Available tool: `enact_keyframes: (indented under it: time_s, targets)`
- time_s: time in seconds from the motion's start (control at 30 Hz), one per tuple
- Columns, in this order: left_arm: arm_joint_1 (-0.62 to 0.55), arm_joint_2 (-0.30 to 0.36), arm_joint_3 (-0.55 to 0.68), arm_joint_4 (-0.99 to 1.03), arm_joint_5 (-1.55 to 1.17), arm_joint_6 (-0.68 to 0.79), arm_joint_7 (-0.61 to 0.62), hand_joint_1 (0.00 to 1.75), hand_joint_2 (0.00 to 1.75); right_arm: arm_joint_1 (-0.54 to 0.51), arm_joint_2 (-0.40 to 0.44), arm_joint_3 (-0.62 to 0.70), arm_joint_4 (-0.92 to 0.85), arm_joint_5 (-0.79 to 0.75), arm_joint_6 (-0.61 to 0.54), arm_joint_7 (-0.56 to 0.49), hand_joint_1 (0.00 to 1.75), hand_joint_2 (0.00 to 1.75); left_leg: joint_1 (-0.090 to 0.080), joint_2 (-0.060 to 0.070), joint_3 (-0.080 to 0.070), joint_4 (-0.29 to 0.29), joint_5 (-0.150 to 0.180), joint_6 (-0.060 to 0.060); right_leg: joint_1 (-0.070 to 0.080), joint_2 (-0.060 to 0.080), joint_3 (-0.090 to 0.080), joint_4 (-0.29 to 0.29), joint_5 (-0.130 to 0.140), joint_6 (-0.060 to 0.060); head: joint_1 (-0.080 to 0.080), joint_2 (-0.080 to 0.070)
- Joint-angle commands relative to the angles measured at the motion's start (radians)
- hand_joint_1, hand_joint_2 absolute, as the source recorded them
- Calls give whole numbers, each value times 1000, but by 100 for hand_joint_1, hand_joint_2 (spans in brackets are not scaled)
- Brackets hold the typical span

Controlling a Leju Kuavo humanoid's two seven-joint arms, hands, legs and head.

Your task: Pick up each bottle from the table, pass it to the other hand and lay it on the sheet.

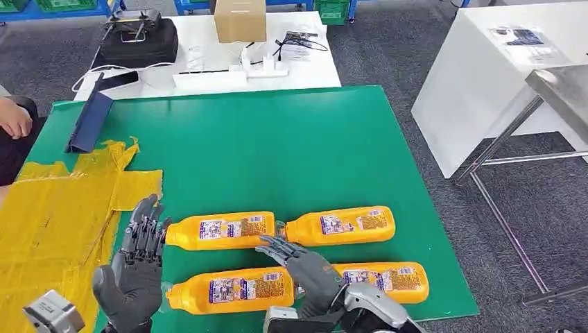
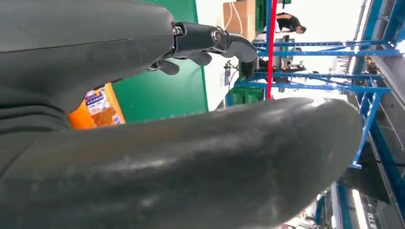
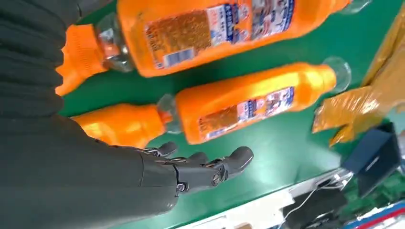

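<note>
Four orange bottles lie on their sides in two rows on the green counter [image 1: 291,146]. The right hand [image 1: 299,267] hovers over the near row, fingers spread and holding nothing, between the near left bottle [image 1: 232,290] and the near right bottle [image 1: 385,281]. The left hand [image 1: 135,267] stands open, fingers apart, just beside the far left bottle [image 1: 222,230]. The far right bottle [image 1: 341,225] lies apart from both hands. The yellow sheet [image 1: 55,222] covers the counter's left edge; the far half of the green surface is bare
</note>
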Motion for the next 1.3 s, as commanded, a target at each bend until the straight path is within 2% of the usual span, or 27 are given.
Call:
enact_keyframes:
  time_s: [0.03, 0.27, 0.67, 0.8, 1.3]
  targets:
    - [-27, 13, -22, 59, 8, -3, 6, 0, 0, -67, 18, 61, 104, -2, 13, 1, 0, 175, 0, 2, 2, -1, 0, 0, 1, 1, 2, -1, 0, -1, 0, 0]
    - [-46, -1, -14, 41, 21, 0, 5, 0, 0, -169, 23, 156, 207, 63, 47, 30, 0, 175, 1, 4, 3, 0, 0, 0, 1, 3, 3, -1, 1, -3, 0, 0]
    - [-76, -9, -14, 60, 34, -8, 0, 0, 0, -276, 58, 250, 326, 77, 107, 43, 0, 175, 0, 4, 3, 0, 0, 0, 1, 2, 5, -1, 0, -3, 0, 0]
    - [-76, -9, -14, 60, 34, -8, 0, 0, 0, -276, 58, 250, 326, 77, 107, 43, 0, 175, 0, 2, 3, 0, 0, 0, 1, 1, 12, -1, 0, -2, 0, 0]
    - [-82, -9, -17, 65, 36, -9, 0, 0, 0, -294, 61, 271, 345, 76, 119, 45, 0, 175, 0, 3, 2, 0, 1, 0, 1, 1, 11, 0, 1, -2, 0, 0]
